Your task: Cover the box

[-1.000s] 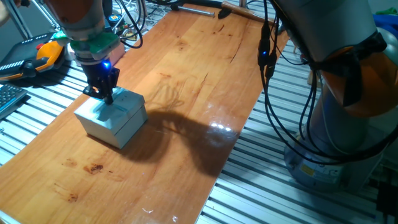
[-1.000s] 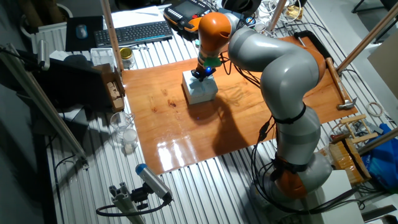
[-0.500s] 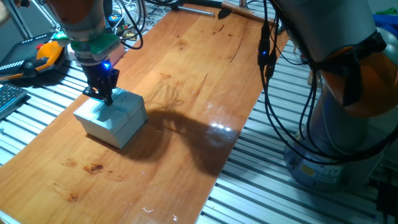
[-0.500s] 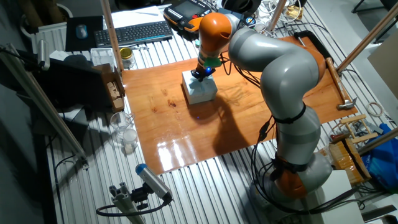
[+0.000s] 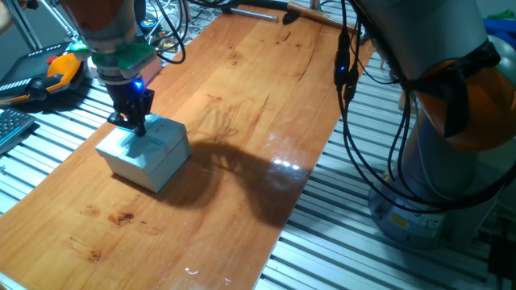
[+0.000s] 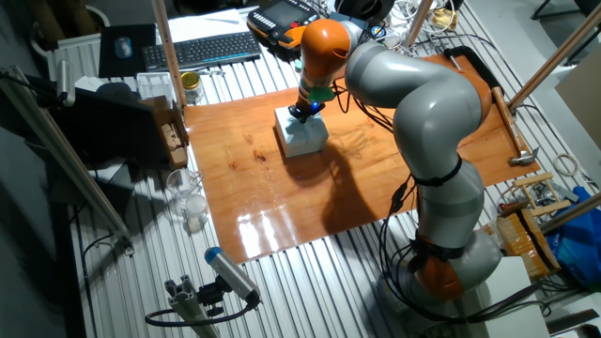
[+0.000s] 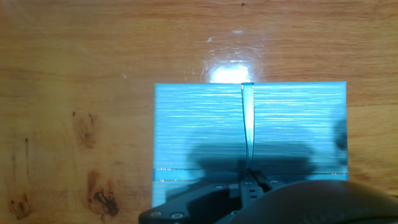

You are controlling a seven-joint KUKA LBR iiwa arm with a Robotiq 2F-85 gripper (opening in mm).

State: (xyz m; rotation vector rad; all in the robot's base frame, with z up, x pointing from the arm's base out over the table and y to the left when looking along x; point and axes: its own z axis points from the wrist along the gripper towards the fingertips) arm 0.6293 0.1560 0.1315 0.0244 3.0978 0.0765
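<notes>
The pale blue-grey box (image 5: pixel 149 157) stands on the wooden table near its left end, with a matching lid on top; its inside is hidden. It also shows in the other fixed view (image 6: pixel 302 138). In the hand view the lid (image 7: pixel 199 130) fills the middle, with a thin ribbon (image 7: pixel 248 124) running across it to my fingertips. My gripper (image 5: pixel 137 125) stands straight down on the lid's top, also seen in the other fixed view (image 6: pixel 303 115). Its jaws are closed together on the ribbon at the lid's middle (image 7: pixel 250 179).
The wooden tabletop (image 5: pixel 242 105) stretches right of the box. An orange and black teach pendant (image 5: pixel 48 72) lies off its left edge. A keyboard (image 6: pixel 202 49) and a small jar (image 6: pixel 192 84) sit beyond the table. A hammer (image 6: pixel 512 141) lies at the far side.
</notes>
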